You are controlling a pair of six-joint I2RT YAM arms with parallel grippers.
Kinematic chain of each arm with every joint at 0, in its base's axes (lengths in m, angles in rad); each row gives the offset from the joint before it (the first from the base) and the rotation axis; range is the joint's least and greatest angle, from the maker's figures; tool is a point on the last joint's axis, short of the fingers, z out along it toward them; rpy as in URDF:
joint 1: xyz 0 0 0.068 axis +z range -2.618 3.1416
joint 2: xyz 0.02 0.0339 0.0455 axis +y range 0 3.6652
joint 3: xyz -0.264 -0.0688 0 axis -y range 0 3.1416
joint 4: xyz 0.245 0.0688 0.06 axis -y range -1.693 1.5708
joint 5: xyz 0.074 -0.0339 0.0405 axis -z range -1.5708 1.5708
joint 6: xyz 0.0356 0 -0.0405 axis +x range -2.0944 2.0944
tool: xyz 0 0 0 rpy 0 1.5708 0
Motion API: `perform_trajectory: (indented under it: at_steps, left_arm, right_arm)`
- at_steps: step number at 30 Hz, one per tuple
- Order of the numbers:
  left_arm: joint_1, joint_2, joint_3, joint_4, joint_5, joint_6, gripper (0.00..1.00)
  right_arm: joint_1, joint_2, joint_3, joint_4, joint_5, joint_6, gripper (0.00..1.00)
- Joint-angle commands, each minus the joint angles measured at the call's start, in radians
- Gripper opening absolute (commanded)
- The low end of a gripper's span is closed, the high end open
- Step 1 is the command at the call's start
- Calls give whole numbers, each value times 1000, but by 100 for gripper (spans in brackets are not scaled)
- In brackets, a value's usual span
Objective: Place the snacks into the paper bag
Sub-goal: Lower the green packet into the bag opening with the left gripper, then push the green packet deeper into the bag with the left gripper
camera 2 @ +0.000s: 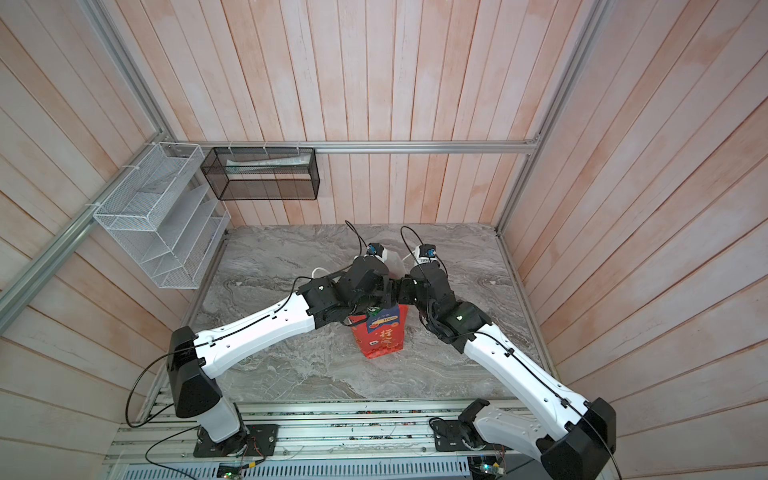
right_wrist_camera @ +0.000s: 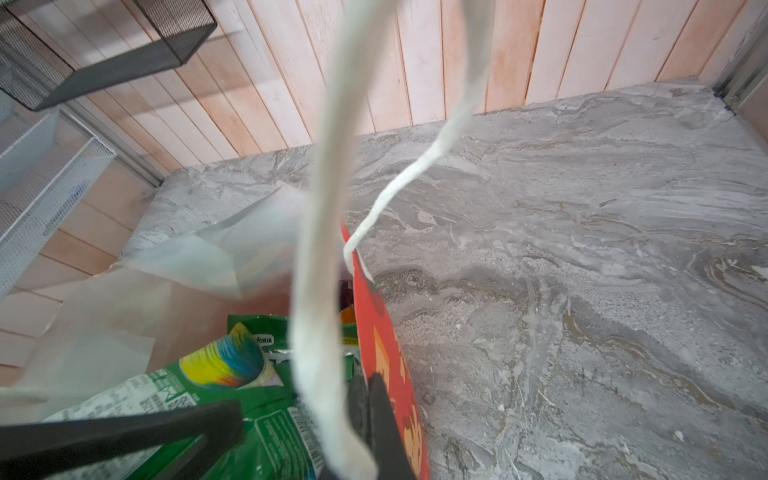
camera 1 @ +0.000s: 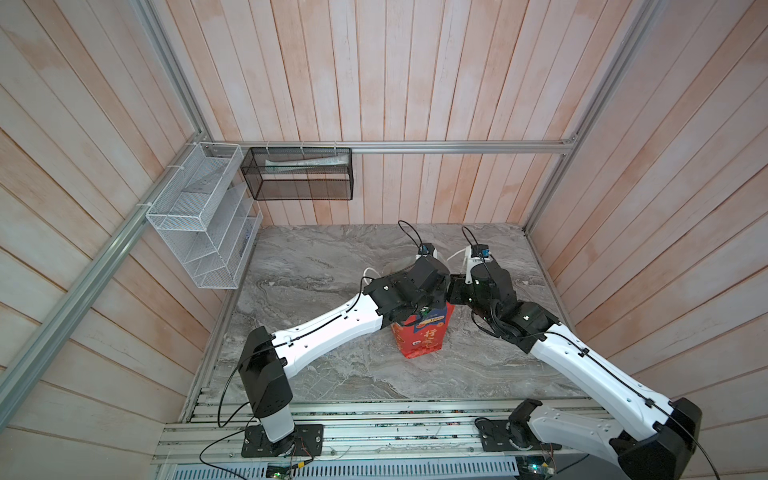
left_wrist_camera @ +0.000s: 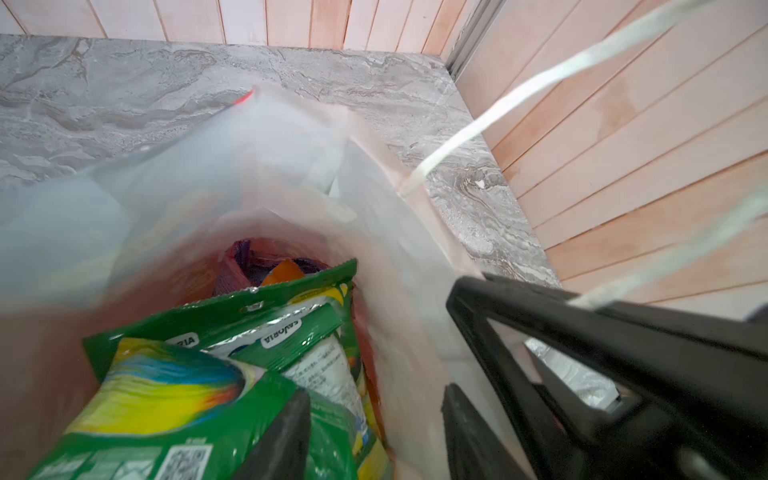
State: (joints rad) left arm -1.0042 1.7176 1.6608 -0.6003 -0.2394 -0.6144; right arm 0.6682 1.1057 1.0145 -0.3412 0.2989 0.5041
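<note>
Inside the paper bag (left_wrist_camera: 399,232) lie three green snacks (left_wrist_camera: 257,297); left gripper (left_wrist_camera: 374,399) apart, right gripper (right_wrist_camera: 366,384) clamping its rim.

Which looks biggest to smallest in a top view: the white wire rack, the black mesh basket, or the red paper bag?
1. white wire rack
2. black mesh basket
3. paper bag, partly hidden
The two wall-mounted ones likely sit nearer the camera, so real sizes stay unsure.
</note>
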Motion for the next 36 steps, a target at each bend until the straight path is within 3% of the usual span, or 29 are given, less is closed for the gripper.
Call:
perform_trajectory:
  at_steps: [1,9,11,19,22,27,36]
  left_arm:
    - [-27,-115,88,-22,15,9,56]
    - [-48,-275,23,-211,-68,83,63]
    - [-71,-318,-38,-222,-116,117,68]
    - [-141,-427,-197,-227,-167,226,68]
    - [-164,-428,-253,-220,-136,255,69]
    - [-194,-398,-274,-233,-199,247,77]
    - [-193,-274,-203,-196,-228,187,70]
  right_arm:
    - [11,-26,20,22,7,-4,0]
    - [10,-35,20,21,9,-6,4]
    - [10,-33,22,19,10,-7,5]
    - [10,-33,21,19,10,-9,5]
    - [10,-32,22,18,7,-9,5]
    - [10,-27,21,20,6,-9,5]
    - [10,-25,21,19,4,-9,5]
